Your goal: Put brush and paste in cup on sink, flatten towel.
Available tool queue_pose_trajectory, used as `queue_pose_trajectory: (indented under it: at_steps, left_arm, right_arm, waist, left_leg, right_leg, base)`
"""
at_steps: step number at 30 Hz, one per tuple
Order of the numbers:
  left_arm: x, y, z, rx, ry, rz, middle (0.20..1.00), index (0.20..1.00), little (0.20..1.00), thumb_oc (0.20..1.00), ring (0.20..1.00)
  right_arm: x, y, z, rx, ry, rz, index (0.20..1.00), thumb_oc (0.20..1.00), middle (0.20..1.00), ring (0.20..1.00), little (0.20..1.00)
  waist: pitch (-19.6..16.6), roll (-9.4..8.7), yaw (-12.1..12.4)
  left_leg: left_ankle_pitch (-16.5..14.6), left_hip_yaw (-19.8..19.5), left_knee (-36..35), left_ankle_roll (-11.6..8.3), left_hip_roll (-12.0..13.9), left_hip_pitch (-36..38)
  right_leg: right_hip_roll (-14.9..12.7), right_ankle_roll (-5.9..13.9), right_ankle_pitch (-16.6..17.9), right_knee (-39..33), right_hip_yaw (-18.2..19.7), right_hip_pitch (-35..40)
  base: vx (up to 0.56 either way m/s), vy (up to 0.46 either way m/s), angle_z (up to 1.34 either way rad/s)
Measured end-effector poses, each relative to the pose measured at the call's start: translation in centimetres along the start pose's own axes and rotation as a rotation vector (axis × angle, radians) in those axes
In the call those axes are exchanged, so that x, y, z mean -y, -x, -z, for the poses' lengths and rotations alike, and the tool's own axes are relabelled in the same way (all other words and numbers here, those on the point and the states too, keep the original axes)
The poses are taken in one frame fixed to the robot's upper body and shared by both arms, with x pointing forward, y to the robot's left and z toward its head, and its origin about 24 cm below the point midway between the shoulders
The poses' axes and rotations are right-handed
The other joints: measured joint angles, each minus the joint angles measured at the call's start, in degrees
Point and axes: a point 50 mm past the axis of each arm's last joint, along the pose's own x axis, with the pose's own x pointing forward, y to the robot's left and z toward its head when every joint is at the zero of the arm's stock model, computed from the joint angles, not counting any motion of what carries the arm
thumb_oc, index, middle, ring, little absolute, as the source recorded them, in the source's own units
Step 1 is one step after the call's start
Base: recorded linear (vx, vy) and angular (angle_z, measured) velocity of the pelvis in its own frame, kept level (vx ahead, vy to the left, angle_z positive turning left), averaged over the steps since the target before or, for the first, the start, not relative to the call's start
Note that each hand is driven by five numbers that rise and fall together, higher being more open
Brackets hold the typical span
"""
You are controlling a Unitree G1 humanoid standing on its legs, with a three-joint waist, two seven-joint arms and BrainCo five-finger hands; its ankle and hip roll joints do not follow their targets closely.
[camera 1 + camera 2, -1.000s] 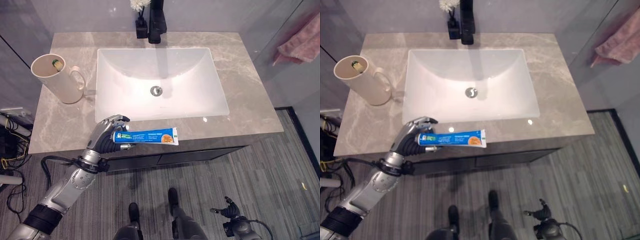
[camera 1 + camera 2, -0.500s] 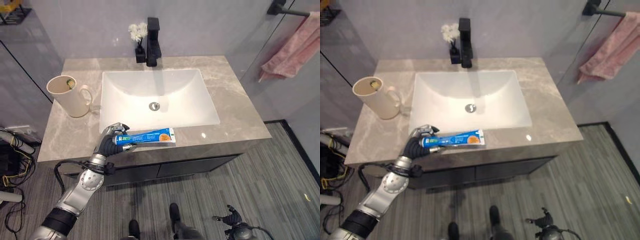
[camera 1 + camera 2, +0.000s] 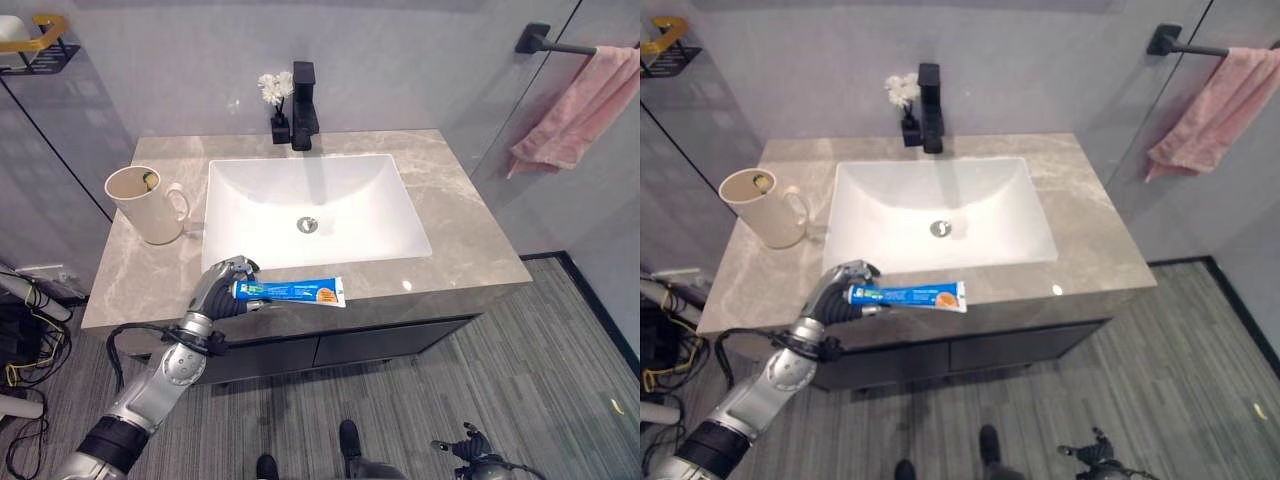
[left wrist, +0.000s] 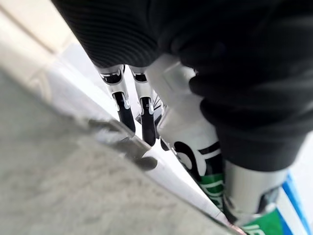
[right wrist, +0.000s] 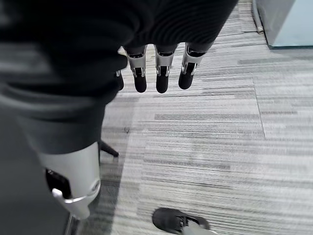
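A blue toothpaste tube (image 3: 290,292) lies level over the counter's front edge, and my left hand (image 3: 222,290) is shut on its cap end. In the left wrist view the tube (image 4: 211,177) shows under my curled fingers (image 4: 146,117). A cream cup (image 3: 145,205) stands at the counter's left with a toothbrush (image 3: 148,180) inside it. A pink towel (image 3: 580,110) hangs bunched from a black bar (image 3: 545,42) on the right wall. My right hand (image 5: 163,68) hangs low over the floor with relaxed fingers and holds nothing.
The white sink basin (image 3: 230,215) fills the middle of the grey marble counter (image 3: 470,240). A black faucet (image 3: 303,95) and a small vase of white flowers (image 3: 272,92) stand behind it. A wire shelf (image 3: 30,45) hangs high on the left wall.
The whole picture has shifted as the camera pulled back and tilted up, bringing the towel bar into view. My left hand keeps its hold on the tube at the counter's front.
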Motion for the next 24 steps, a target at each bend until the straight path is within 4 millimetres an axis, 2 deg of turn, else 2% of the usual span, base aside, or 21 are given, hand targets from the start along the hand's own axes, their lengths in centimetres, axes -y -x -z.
queue_pose_trajectory:
  at_steps: [8,15,18,22,23,24]
  left_arm:
    - [-1.0,-0.5,-0.8,0.058,-0.085,-0.059,0.2,0.2,0.2,0.2,0.2]
    - [-2.7,-1.2,-2.1,0.151,-0.179,-0.106,0.2,0.2,0.2,0.2,0.2]
    - [-3.0,-1.5,-2.5,0.176,-0.187,-0.123,0.2,0.2,0.2,0.2,0.2]
    - [-3.5,-2.0,-2.9,0.196,-0.203,-0.162,0.2,0.2,0.2,0.2,0.2]
    - [-4.2,-2.2,-3.1,0.204,-0.207,-0.206,0.2,0.2,0.2,0.2,0.2]
    - [-4.5,-2.3,-3.1,0.206,-0.211,-0.225,0.2,0.2,0.2,0.2,0.2]
  right_arm:
    - [1.9,0.1,2.2,-0.117,-0.245,0.102,1.0,1.0,1.0,1.0,1.0]
    - [3.9,0.3,3.7,-0.192,-0.504,0.205,1.0,1.0,1.0,1.0,1.0]
    - [4.5,0.3,3.8,-0.198,-0.558,0.231,1.0,1.0,1.0,1.0,1.0]
    - [6.6,0.0,3.2,-0.166,-0.647,0.294,1.0,1.0,1.0,1.0,1.0]
    - [8.5,-0.2,2.2,-0.119,-0.68,0.347,1.0,1.0,1.0,1.0,1.0]
    - [9.5,-0.3,1.6,-0.09,-0.679,0.373,1.0,1.0,1.0,1.0,1.0]
  waist:
    - [-0.4,0.23,-0.4]
    - [-1.41,-1.12,-1.42]
    - [-1.82,-1.72,-1.55]
    - [-1.9,-1.83,-1.67]
    - [-1.92,-1.86,-2.07]
    - [-1.9,-1.84,-2.27]
  left_leg:
    - [-0.05,-0.08,-0.26,0.0,0.07,0.84]
    - [-0.14,0.03,-0.29,-0.05,0.16,0.95]
    - [-0.15,0.1,-0.28,-0.05,0.22,1.03]
    - [-0.25,0.18,-0.29,-0.14,0.22,1.36]
    - [-0.27,0.23,-0.3,-0.15,0.24,1.4]
    - [-0.27,0.24,-0.3,-0.15,0.24,1.43]
  right_leg:
    - [0.08,-0.03,-0.03,-0.01,-0.06,0.85]
    - [0.2,-0.2,-0.41,-0.01,0.04,0.91]
    - [0.28,-0.2,-0.15,-0.01,0.06,0.97]
    - [0.31,-0.18,-0.15,-0.01,0.14,1.3]
    - [0.33,-0.17,-0.16,-0.01,0.17,1.32]
    - [0.33,-0.17,-0.14,-0.01,0.19,1.34]
  base:
    - [0.0,0.0,0.0]
    - [0.0,0.0,0.0]
    - [0.0,0.0,0.0]
    - [0.0,0.0,0.0]
    - [0.0,0.0,0.0]
    - [0.0,0.0,0.0]
